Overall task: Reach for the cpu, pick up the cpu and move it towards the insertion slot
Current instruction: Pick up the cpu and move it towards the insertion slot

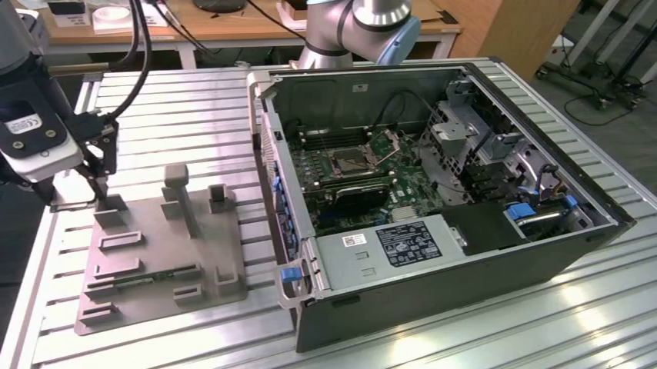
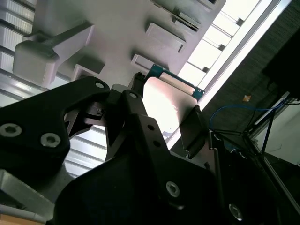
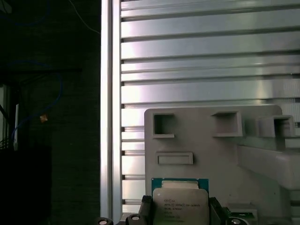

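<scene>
Gripper (image 2: 166,103) is pinching the cpu (image 3: 180,201); the insertion slot (image 1: 352,160) is lying well apart, toward the exterior view's right.

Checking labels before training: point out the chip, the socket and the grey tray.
chip (image 3: 180,204): first wrist view, centre of its metal top.
socket (image 1: 349,160): exterior view, its dark centre.
tray (image 1: 165,247): exterior view, bare flat base.
</scene>
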`<state>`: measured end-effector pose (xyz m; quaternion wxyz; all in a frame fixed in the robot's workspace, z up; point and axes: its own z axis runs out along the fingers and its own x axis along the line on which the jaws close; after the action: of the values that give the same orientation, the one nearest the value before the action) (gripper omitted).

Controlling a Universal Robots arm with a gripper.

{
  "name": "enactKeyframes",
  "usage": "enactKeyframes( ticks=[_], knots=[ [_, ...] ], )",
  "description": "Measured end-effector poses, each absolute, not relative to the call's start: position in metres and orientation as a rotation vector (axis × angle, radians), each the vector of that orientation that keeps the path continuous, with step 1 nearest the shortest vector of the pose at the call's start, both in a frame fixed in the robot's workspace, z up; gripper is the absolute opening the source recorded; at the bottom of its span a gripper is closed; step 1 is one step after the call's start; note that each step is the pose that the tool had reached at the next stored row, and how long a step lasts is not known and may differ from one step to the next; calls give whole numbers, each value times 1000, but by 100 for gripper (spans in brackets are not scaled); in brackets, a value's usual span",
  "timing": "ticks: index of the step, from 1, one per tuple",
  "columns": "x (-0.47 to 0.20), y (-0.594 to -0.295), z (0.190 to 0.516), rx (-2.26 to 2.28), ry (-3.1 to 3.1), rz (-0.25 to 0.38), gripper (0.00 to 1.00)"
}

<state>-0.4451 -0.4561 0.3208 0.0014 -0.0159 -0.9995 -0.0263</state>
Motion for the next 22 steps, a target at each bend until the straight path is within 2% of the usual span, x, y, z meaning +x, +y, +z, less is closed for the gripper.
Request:
enactKeyframes(
  ticks=[22],
  knots=[
    [-446, -452, 365, -50, -3137, -82, 55]
  ],
)
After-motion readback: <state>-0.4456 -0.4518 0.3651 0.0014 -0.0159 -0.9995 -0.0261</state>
